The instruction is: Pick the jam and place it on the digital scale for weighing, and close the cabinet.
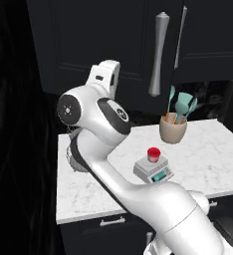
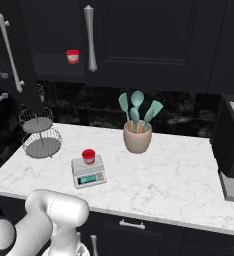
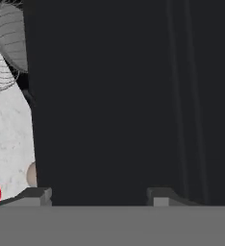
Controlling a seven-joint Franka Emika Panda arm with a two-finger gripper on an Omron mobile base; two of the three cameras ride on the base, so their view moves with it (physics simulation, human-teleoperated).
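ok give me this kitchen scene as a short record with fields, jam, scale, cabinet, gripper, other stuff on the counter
jam: small red-lidded jar standing on the scale platform
scale: light-grey digital scale with greenish display, on the white marble counter
second jar: alike red-lidded jar on a shelf inside the cabinet
cabinet: black upper wall cabinet door swung open, not yet closed
gripper: two-finger gripper empty, jaws apart, facing the black door panel
other: beige crock of teal utensils; tiered wire basket stand

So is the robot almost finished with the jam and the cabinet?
Halfway. The jam already sits on the digital scale. The cabinet door still hangs open, with another red-lidded jar on the shelf inside. The pincer is right up against the dark door, holding nothing, so closing it is what's left.
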